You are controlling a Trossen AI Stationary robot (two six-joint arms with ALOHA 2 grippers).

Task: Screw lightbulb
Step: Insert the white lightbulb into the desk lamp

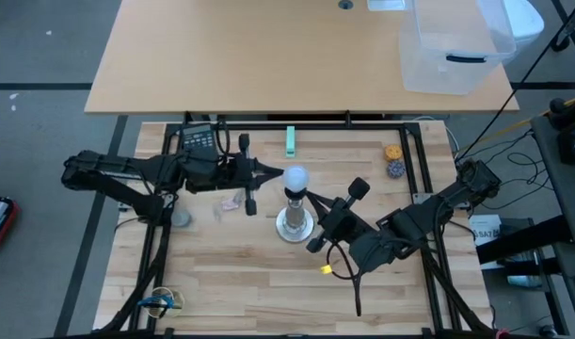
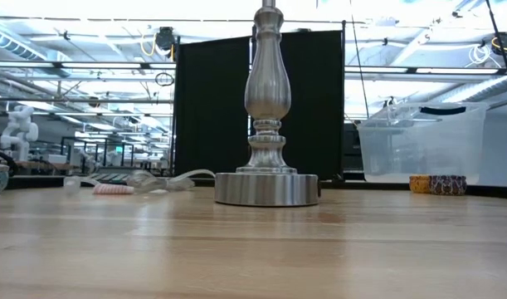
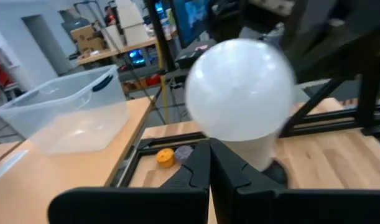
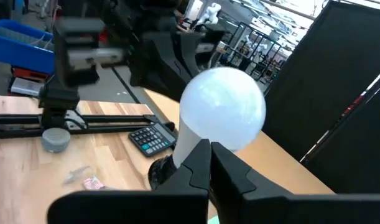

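Both claws sit pinched shut and empty, tips aimed at the lightbulb (image 1: 295, 176) atop the lamp stand (image 1: 295, 224). It's right in front of the left gripper (image 1: 270, 172), with the right gripper (image 1: 312, 200) just beside the stand.

left end effector (image 1: 266, 172) closed, right end effector (image 1: 311, 200) closed, arms converging

No fully legible text, label, brand, number or sign appears in any view. The calculator (image 4: 151, 138) near the far-left corner of the surface (image 1: 249, 282) bears keys whose markings are too small to read. The white tag (image 1: 486, 229) beyond the right edge of the surface carries print that can only partly be made out. The clear bin (image 3: 65, 112) shows no readable marking.
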